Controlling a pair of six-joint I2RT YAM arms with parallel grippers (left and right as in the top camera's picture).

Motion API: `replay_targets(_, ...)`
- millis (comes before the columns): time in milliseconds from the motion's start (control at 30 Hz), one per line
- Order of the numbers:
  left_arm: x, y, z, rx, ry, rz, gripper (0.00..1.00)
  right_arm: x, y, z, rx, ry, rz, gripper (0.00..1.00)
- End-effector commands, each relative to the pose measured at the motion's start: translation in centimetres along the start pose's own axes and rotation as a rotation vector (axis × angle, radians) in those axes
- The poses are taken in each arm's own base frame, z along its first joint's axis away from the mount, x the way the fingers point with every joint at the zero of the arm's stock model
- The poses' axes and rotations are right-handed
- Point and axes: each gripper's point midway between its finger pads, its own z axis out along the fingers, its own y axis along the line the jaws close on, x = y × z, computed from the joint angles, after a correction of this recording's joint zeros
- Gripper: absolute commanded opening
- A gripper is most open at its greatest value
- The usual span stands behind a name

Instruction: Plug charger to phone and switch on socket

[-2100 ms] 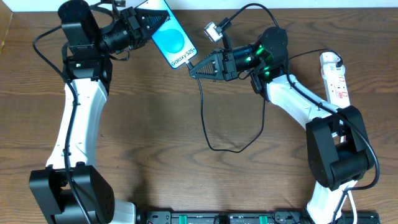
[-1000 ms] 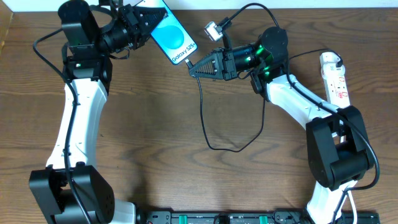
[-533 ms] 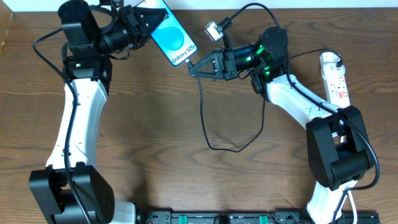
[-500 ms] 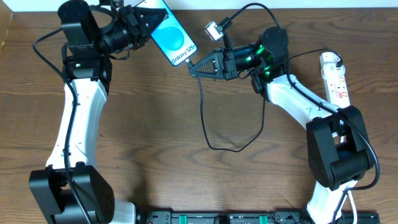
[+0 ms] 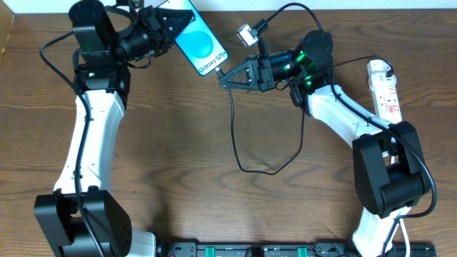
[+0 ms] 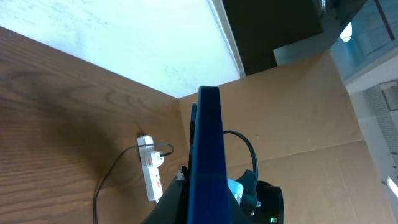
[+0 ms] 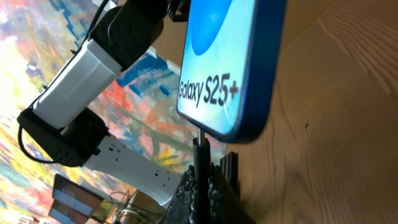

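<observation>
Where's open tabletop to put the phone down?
Widest bare wood lies between the left arm and the charger loop, and in front of that loop. Crowded: top centre around the phone and right gripper, and the right edge by the socket.

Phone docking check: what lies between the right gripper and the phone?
Only the charger tip, meeting the phone at its bottom edge; right wrist view.

We record: one brown wood-grain table (image 5: 178,150); one black rail with green marks (image 5: 235,250) along its near edge; brown cardboard panels (image 6: 298,118) standing past its side edges.
</observation>
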Motion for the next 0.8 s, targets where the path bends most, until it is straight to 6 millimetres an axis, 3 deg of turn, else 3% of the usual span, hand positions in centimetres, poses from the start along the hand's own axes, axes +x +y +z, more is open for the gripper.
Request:
replay_targets(0, 1.19, -2.0, 0.53, 0.04, 0.044, 0.04, 0.08, -0.74, -0.06, 0.34, 0.009, -0.035, -0.009, 0.01)
replay_targets(767, 1.4, -2.09, 0.54, 0.046, 0.054, 0.064, 0.08, -0.57, -0.16, 0.62, 0.007, -0.029, 0.011, 0.01)
